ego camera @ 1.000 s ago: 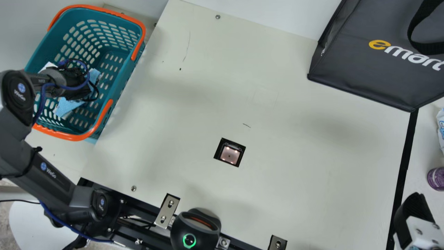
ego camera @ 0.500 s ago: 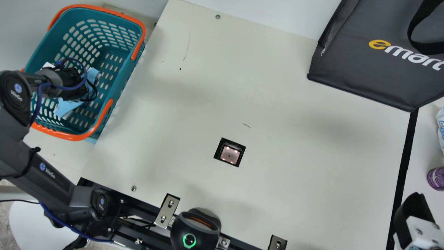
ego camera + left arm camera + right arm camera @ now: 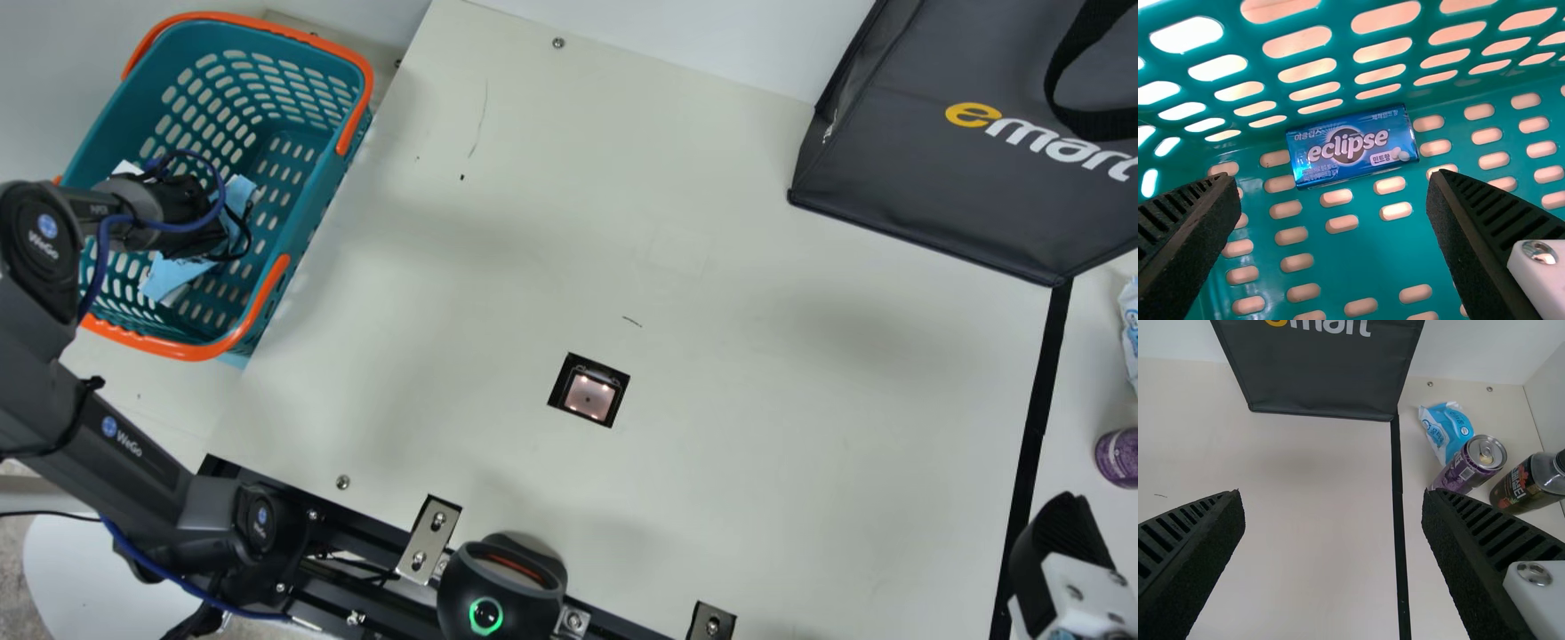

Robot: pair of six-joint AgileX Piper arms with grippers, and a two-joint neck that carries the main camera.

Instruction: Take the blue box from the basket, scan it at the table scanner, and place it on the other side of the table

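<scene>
Left fingers [image 3: 1198,233]: parted wide, nothing held. They point down into the basket [image 3: 316,213]. The blue box [image 3: 1351,145] lies flat on the basket floor, just past my left fingertips and within the gap, broad face toward me, one long edge close by the wall.

Handling, my guess: light, a small hard-shelled pack of mints, stiff enough for a firm pinch. Smooth, glossy skin; could slide if caught near a corner. Not fragile, though over-squeezing might dent it. Its length runs from one finger toward the other. As lined up, closing would meet the short ends, a long reach. Better a quarter turn, then a grip at mid-length across the narrow width, if one finger can slip in by the wall.

Right fingers [image 3: 1198,553]: also spread, nothing between, above the desk [image 3: 800,400].

Count: one blue box, one basket, one scanner [image 3: 589,396] set in the desk, the scanner well apart from both pairs of fingers. Ahead of my right fingers: one dark bag [image 3: 1318,370], one packet [image 3: 1446,430], one can [image 3: 1471,463], one bottle [image 3: 1531,483].
</scene>
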